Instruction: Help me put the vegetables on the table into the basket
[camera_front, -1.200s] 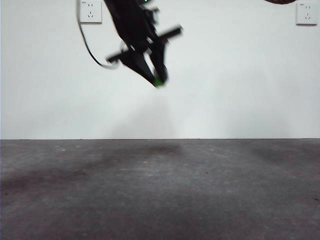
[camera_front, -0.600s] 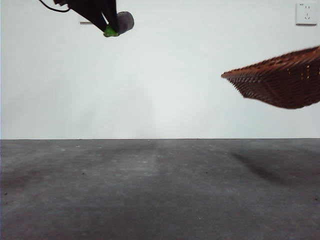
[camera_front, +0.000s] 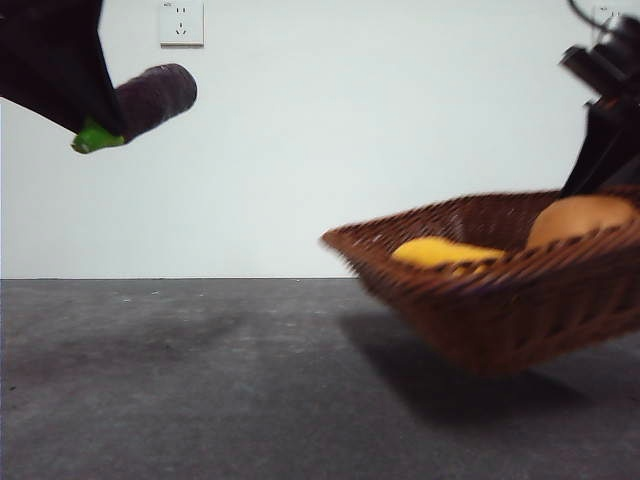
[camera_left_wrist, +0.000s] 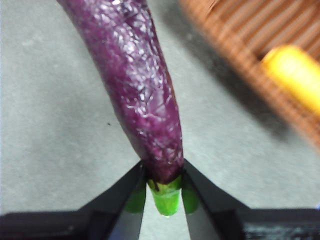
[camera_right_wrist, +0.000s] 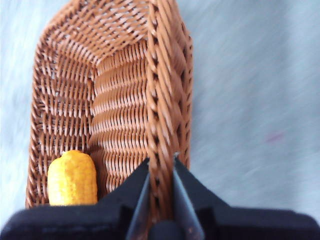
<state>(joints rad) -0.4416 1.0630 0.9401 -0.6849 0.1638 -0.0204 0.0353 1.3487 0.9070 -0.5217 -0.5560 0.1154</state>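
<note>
Comparing this moment with half a second before, we noted the basket (camera_front: 500, 310) had dropped from a high tilt at the right edge to hang low over the table (camera_front: 200, 380), lifted clear with its shadow beneath, and had swung nearer the middle. The corn cob (camera_front: 445, 251) and the potato (camera_front: 580, 220) now showed inside it, so two of three vegetables were judged already stowed. The right gripper (camera_right_wrist: 161, 167) held the basket by its braided rim, jaws closed on the wicker with one jaw inside and one outside. The eggplant (camera_left_wrist: 132, 85) remained the last item: the left gripper (camera_left_wrist: 164, 172) pinched it at the green cap, jaws closed on it, body jutting out beyond the tips. In the front view it had come lower and larger at the upper left, well apart from the basket. We judged both arms were converging; the remaining step was to bring the eggplant over the basket's open top and release.
</note>
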